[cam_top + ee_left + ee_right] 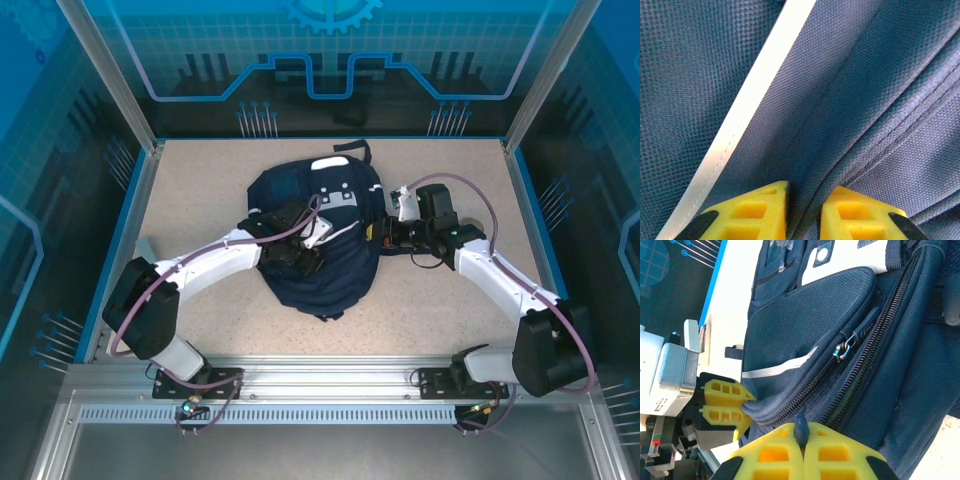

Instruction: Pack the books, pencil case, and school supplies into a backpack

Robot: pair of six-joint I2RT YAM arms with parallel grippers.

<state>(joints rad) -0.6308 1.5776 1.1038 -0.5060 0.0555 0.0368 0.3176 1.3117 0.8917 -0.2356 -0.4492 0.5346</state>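
Observation:
The dark navy backpack (340, 275) lies flat in the middle of the table, top loop pointing to the far side. My left gripper (300, 242) presses down on its left front; its yellow fingers (760, 210) are closed on a fold of navy fabric (865, 100) beside a white stripe (755, 95). My right gripper (801, 440), at the backpack's right side (380, 235), is shut on a small blue zipper pull (800, 426) between two zipper tracks. A metal slider (842, 349) sits further along. The left gripper (749, 402) also shows pinching the pocket edge. A light blue item lies at the table's left edge, and a tan one is partly hidden behind my right arm.
The speckled beige table top (200, 180) is bounded by a blue rim and transparent walls on aluminium posts (120, 90). Both arm bases sit on the metal rail at the near edge (320, 385). A black strap loop (352, 150) pokes out behind the backpack.

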